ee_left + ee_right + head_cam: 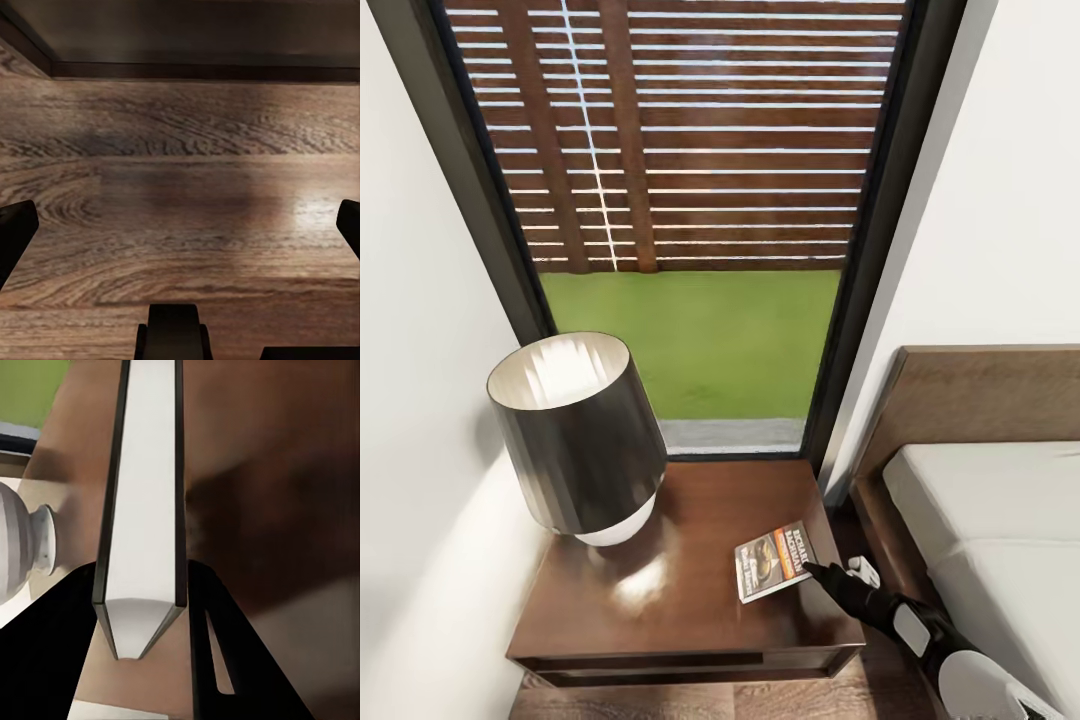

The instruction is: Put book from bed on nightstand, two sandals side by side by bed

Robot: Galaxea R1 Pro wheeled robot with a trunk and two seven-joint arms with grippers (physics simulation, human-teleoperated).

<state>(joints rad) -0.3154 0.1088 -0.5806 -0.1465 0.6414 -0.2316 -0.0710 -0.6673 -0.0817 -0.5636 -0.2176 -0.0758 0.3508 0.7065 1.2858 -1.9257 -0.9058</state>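
The book [773, 560], with a dark cover, orange picture and white lettering, lies over the right part of the dark brown nightstand [680, 610]. My right gripper [815, 570] reaches in from the bed side and is shut on the book's near corner. In the right wrist view the book's white page edge [146, 495] runs between the two black fingers [214, 615]. Whether the book rests on the top I cannot tell. My left gripper [180, 225] hangs open over the wood-plank floor [180, 142]. The bed [1000, 500] stands at the right. The sandals are partly in view on the floor between the nightstand and the bed.
A lamp [575, 440] with a dark shade and white base occupies the nightstand's left half; its base [19, 547] appears beside the book. A tall black-framed window [690, 200] stands behind, with white walls on both sides. The dark headboard [970, 390] rises at right.
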